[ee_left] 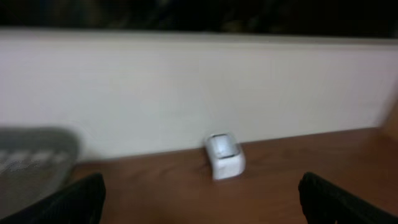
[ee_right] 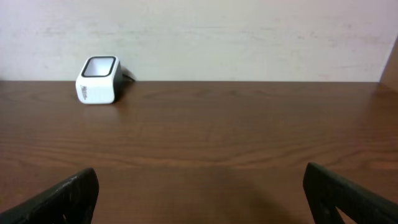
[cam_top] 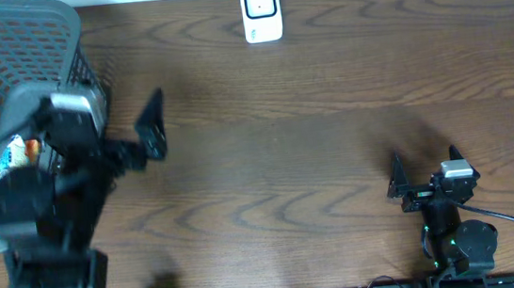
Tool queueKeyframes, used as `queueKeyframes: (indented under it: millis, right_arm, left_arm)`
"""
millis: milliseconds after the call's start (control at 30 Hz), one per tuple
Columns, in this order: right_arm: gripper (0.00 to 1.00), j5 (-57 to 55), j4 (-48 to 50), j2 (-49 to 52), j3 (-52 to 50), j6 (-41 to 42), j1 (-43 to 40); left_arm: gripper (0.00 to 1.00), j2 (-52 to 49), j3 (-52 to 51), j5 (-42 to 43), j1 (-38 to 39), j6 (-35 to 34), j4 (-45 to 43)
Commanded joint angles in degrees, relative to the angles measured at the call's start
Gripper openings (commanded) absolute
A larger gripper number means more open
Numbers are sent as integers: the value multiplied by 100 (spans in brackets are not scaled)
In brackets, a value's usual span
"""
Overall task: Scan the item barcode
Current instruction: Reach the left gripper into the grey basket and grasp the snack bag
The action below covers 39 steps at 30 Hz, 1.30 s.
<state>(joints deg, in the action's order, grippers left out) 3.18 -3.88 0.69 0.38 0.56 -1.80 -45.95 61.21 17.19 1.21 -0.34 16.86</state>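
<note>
While the left gripper and right gripper are held wide open and empty, a colourful packet is seen in the grey plastic basket at the wooden table's left edge.

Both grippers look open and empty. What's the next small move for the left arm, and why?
Probably turn the left gripper toward the gray basket beside it and lower it toward the packaged item inside. Its jaws are open and empty, it faces the white scanner, and the only other items visible are in that basket. The right gripper sits far from it.
</note>
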Motion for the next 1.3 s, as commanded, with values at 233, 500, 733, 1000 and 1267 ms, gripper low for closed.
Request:
queueKeyframes:
  millis: [233,500,733,1000,1267]
  right_arm:
    - [99,-22,-26,-31,-7,-42,-35]
    - [99,-22,-26,-31,-7,-42,-35]
    - [99,-22,-26,-31,-7,-42,-35]
    - [99,-22,-26,-31,-7,-42,-35]
    - [99,-22,-26,-31,-7,-42,-35]
  left_arm:
    - [98,-2756,4380,-1182,-1873,-721,3167]
    - [98,-3794,4837,-966,-3147,-859,4498]
    - [98,-4852,4837,-1722,-3871,-2138,5473]
    - [97,-5818,4824,-1725,-3928,-1906,5919]
    - [97,-6367,4382,-1729,-3899,-2079,5882]
